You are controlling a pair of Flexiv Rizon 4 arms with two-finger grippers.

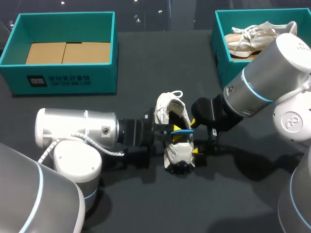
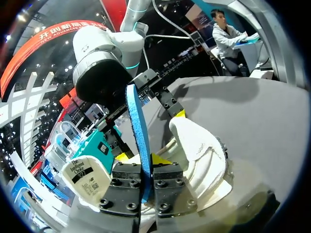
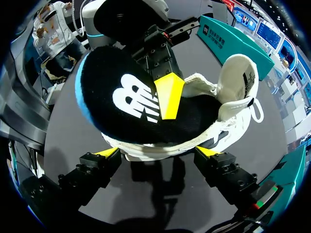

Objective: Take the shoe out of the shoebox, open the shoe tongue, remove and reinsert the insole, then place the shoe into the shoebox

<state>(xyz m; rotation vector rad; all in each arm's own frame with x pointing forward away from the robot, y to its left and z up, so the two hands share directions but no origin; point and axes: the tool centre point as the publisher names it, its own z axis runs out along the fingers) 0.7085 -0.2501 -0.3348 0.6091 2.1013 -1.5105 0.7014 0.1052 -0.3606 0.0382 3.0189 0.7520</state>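
In the head view the shoe [image 1: 166,109] lies on the table at the middle of the frame, outside both boxes, toe toward the top. The left gripper [image 1: 175,134] comes in from the left and is clamped on the insole [image 1: 182,131], which sticks partly out of the shoe. The right gripper [image 1: 194,137] stands at the shoe's right side. The left box [image 1: 63,80], at the upper left, holds only cardboard [image 1: 68,52]. The right box [image 1: 221,56], at the upper right, holds beige shoes [image 1: 252,39]. In the left wrist view the fingers press together on the insole's thin blue edge, and the shoe is just beside them. In the right wrist view the right gripper's fingers are wide apart with their tips against the shoe's side. I think they brace it and do not clamp it. The step seems to be the insole work, but I cannot tell if it is going out or in. To do it well, the left arm should move the insole along the shoe's length, without twisting, while the right arm keeps the shoe from sliding.
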